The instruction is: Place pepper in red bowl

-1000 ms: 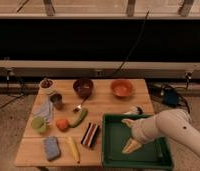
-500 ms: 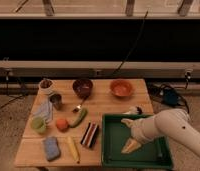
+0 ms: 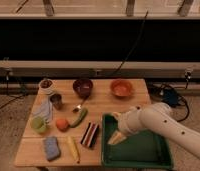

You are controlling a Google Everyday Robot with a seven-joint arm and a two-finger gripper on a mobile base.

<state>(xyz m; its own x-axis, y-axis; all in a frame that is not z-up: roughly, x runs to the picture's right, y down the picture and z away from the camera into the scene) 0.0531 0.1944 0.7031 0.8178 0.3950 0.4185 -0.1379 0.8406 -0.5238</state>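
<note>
While the hand [image 3: 114, 139] hangs open and empty over the green tray [image 3: 148, 150], the pepper [image 3: 79, 117] lies on the desk [image 3: 105, 102] near the tray's left edge. Its long axis slants roughly toward the red bowl [image 3: 121, 88].

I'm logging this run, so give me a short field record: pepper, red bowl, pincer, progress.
pepper: lying on the table, right of the orange fruit
red bowl: far right part of the table, pepper not in it
pincer: open, over the green tray, holding nothing
progress: pepper not yet picked up
</note>
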